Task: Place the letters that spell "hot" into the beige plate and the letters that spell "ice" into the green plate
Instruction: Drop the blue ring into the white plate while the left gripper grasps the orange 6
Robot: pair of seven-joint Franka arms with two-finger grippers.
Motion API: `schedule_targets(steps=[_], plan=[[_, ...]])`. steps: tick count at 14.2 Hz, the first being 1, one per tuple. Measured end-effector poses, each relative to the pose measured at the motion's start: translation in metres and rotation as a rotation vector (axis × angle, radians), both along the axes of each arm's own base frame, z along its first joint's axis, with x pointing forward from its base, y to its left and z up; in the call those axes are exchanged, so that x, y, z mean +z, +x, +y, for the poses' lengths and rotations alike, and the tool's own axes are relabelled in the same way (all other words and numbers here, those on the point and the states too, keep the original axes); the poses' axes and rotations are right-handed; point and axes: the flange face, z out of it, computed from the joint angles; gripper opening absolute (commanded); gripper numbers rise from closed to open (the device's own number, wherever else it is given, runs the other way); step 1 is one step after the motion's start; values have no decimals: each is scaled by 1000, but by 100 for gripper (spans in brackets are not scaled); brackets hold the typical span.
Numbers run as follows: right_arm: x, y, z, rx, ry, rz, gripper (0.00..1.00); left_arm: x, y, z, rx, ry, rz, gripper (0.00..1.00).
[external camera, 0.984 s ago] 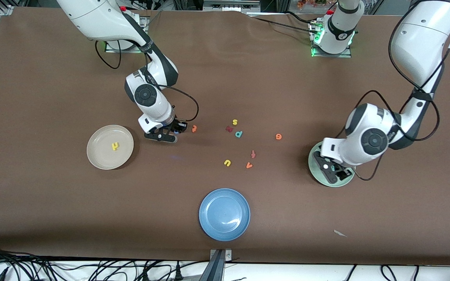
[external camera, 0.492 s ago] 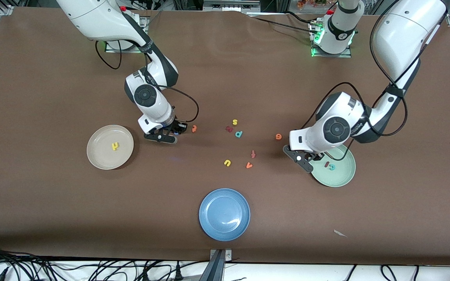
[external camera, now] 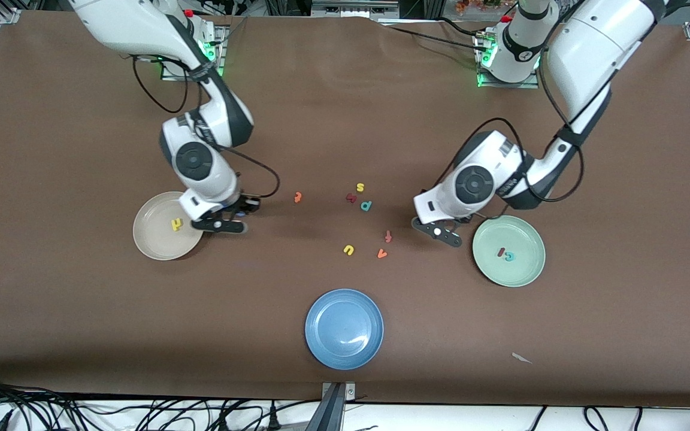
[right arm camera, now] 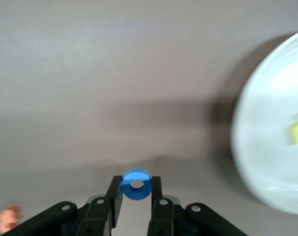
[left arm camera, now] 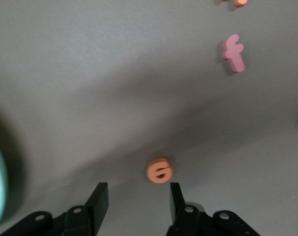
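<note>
The right tool [right arm camera: 136,194] pinches a little blue ring-shaped o [right arm camera: 136,184] just above the smooth brown worktop [external camera: 345,120], beside the round cream-beige plate [external camera: 153,242] where a small yellow h [external camera: 176,224] lies. The left tool [left arm camera: 137,200] hangs with its jaws apart over a tiny orange e [left arm camera: 160,170]. A dark red i [external camera: 501,252] and a teal c [external camera: 509,257] lie in the round mint-green plate [external camera: 524,272].

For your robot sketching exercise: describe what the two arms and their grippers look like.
Both arms have glossy white shells with dark grey joint bands and a round dark cap at the wrist. Black cables loop alongside each forearm. The left gripper and right gripper are black, with two flat fingers. Green lights glow at both bases.
</note>
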Motion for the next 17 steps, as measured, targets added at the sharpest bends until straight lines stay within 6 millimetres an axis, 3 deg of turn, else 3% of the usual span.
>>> schedule_targets(steps=[2,8,9,10,11,12,13,16,17], plan=[[7,9,-32,54,-16,0,10,-3,-4,-7,27,-3,-7,61],[4,24,-99,165,-51,20,14,-30,-12,-1,28,-18,-41,62],[2,25,-108,174,-56,25,24,-34,-14,0,31,-17,-47,62],[-1,25,-117,176,-59,32,52,-38,-17,0,37,-21,-51,62],[-4,25,-123,173,-61,39,91,-41,-21,-2,44,-29,-54,62],[-7,25,-128,168,-61,44,100,-44,-24,-2,47,-35,-55,61],[-9,25,-130,159,-56,47,100,-47,-26,-3,47,-37,-56,58],[-10,25,-127,126,-23,50,100,-49,-27,-2,22,-22,-75,21],[-9,25,-125,118,-14,48,100,-49,-26,-2,20,-18,-80,19]])
